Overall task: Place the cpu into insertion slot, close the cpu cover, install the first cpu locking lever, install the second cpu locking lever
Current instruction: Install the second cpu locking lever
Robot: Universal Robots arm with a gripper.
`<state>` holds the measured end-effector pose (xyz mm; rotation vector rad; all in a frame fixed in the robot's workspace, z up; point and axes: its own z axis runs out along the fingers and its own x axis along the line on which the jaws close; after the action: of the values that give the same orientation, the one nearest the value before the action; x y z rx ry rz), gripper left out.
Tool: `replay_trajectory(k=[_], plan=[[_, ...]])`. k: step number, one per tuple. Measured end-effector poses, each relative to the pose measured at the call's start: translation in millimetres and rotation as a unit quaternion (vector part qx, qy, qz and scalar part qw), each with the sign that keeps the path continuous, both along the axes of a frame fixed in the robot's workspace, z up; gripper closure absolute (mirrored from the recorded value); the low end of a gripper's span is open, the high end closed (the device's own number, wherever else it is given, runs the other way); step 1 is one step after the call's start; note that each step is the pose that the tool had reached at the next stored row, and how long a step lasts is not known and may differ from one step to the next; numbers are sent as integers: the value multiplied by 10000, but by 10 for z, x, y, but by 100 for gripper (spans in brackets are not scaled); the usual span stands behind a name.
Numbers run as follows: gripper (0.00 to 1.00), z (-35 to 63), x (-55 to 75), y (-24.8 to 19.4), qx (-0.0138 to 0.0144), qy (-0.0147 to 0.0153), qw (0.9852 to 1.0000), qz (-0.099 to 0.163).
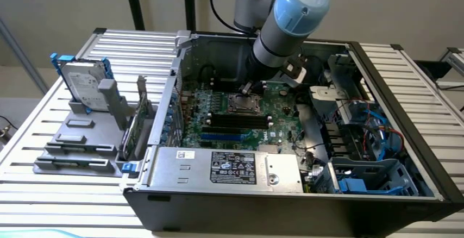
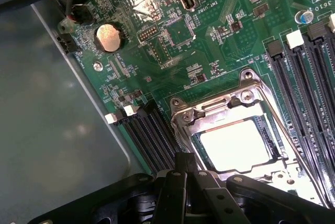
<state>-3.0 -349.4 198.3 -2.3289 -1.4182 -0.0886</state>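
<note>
- The cpu (image 2: 234, 145) sits in the slot (image 2: 272, 145), showing pale and flat through the window of the cover (image 2: 209, 111), in the lower right of the wrist view. In the exterior view the socket lies at the centre of the frame (image 1: 242, 104), on the green board (image 1: 279, 119).
- The cover looks lowered over the chip, so I judge the first two steps done or nearly so; whether either lever is latched I cannot tell.
- My gripper (image 2: 187, 169) is fully shut and holds nothing. Its tip stands at the lower centre of the wrist view, right at the socket frame's near edge; I cannot tell if it touches.
- So the cpu lies just beyond my tip, up and to the right in the wrist picture. The socket sits askew in that frame, one corner bolt (image 2: 248, 76) high on the right.
- A thin metal rod (image 2: 285, 130) runs along the socket's right side, probably one lever.
- Room is tight: black memory slots (image 2: 149, 135) flank the socket on the left and more (image 2: 309, 67) on the right.
- In the exterior view my arm (image 1: 290, 26) comes down from the top centre into the open case (image 1: 290, 211), whose walls close in all round.
</note>
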Motion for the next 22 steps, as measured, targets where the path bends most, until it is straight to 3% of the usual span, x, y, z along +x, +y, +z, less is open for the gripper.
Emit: replay_trajectory(k=[4,17,22], plan=[[89,2,-1,-7,-1,1,10000,0],[89,104,-134,-271,0,3,10000,0],[89,230,-162,-357,0,3,10000,0]])
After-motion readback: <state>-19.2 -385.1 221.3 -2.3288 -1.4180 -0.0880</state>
